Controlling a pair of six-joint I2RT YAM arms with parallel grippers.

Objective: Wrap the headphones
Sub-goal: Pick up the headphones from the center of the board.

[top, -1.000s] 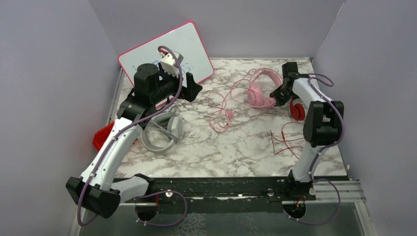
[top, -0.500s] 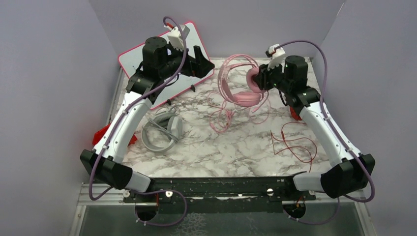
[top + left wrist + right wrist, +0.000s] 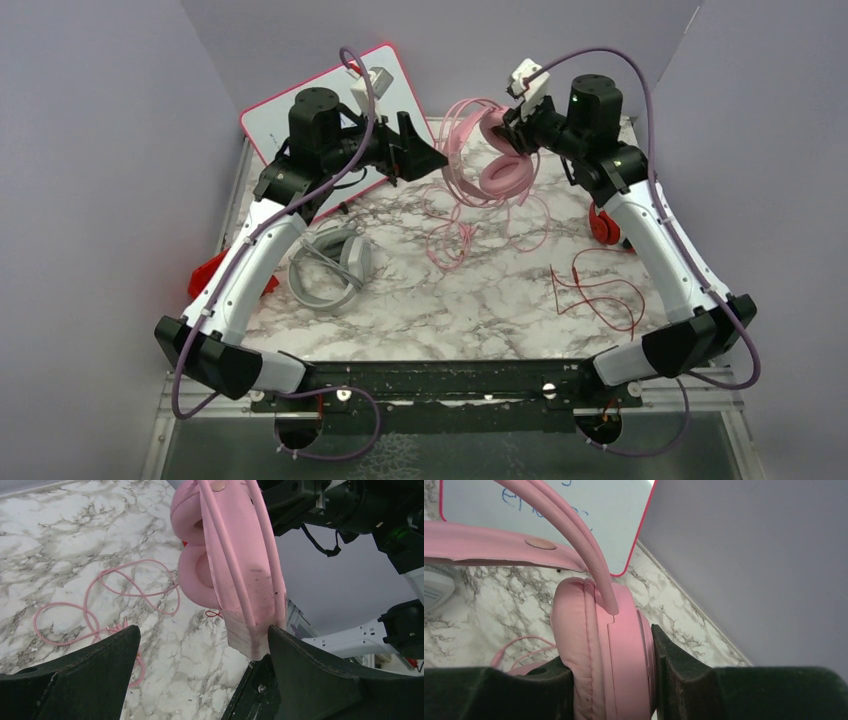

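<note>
Marble table (image 3: 480, 300) filled the middle of the top view, with a whiteboard (image 3: 268, 122) leaning at its upper left. Grey headphones (image 3: 325, 270) lay at centre left. Pink headphones (image 3: 500, 172) hung clear of the table at upper centre. One ear cup was clamped between the fingers of the right hand (image 3: 515, 135), and the headband reached toward the left hand (image 3: 420, 150), which gaped wide and gripped nothing. Red headphones (image 3: 603, 222) lay at the right edge, partly behind the right arm. Pink cable (image 3: 455, 240) trailed onto the table, and red cable (image 3: 595, 290) lay loose at lower right.
</note>
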